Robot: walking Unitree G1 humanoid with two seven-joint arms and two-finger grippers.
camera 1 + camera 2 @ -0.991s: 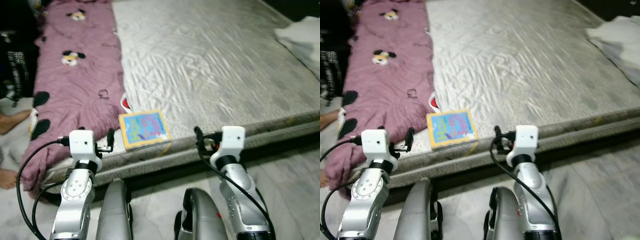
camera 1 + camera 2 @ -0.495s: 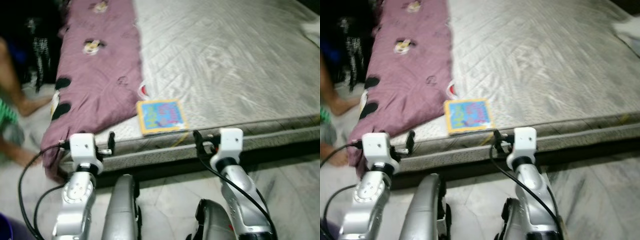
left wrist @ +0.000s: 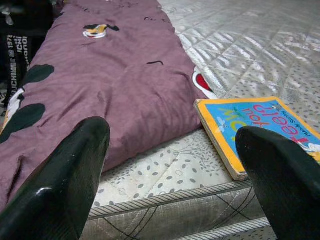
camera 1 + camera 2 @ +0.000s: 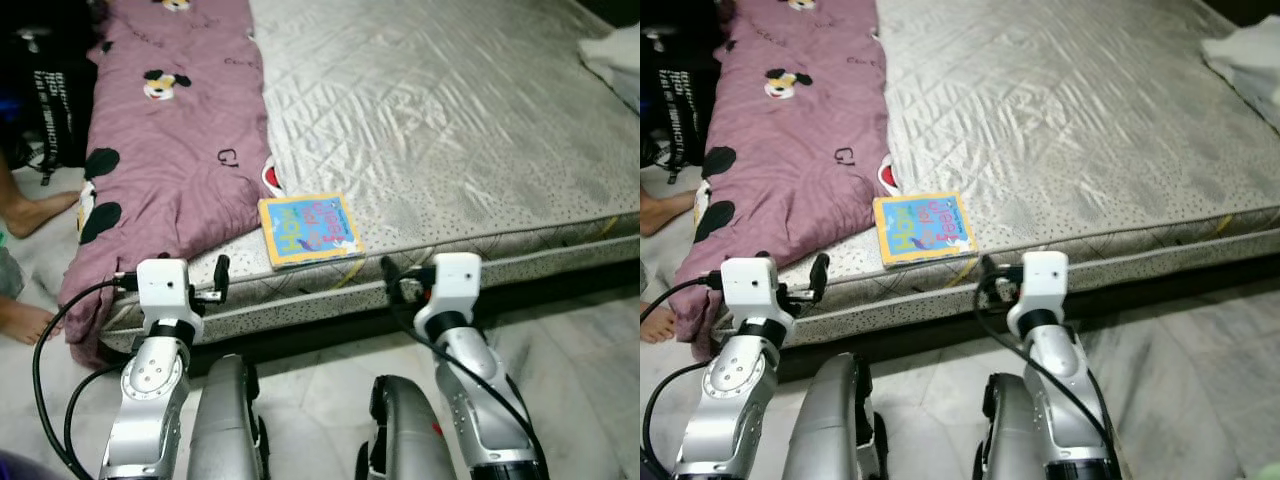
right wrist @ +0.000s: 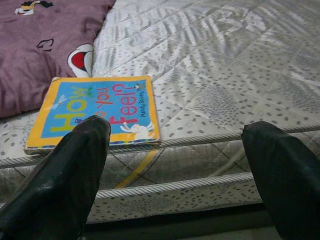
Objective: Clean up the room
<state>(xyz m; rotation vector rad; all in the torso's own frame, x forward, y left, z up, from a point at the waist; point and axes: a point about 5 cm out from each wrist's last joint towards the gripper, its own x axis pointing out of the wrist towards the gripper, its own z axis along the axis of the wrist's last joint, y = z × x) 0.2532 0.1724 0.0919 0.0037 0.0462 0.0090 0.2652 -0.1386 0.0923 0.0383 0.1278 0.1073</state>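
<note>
A blue and yellow picture book (image 4: pixel 309 229) lies flat near the front edge of the grey mattress (image 4: pixel 450 120). A purple cartoon-print blanket (image 4: pixel 170 150) covers the mattress's left side and hangs over its corner. My left gripper (image 4: pixel 220 275) is held before the mattress edge below the blanket, open and empty. My right gripper (image 4: pixel 390 275) hovers just below and right of the book, also open with nothing between its fingers. In the right wrist view the book (image 5: pixel 97 112) lies beyond the open fingers (image 5: pixel 60 185). The left wrist view has the blanket (image 3: pixel 100 90) and the book's corner (image 3: pixel 255 127).
A person's bare feet (image 4: pixel 30 215) rest on the floor at the left. White bedding (image 4: pixel 615 55) sits at the mattress's far right. Dark bags (image 4: pixel 45 100) stand beside the bed on the left. Pale marble floor (image 4: pixel 580 350) runs along the bed front.
The camera has swung and steadied, so the bed now sits further back in view. Both grippers keep their pose and stay open. The person at the left has stayed in place.
</note>
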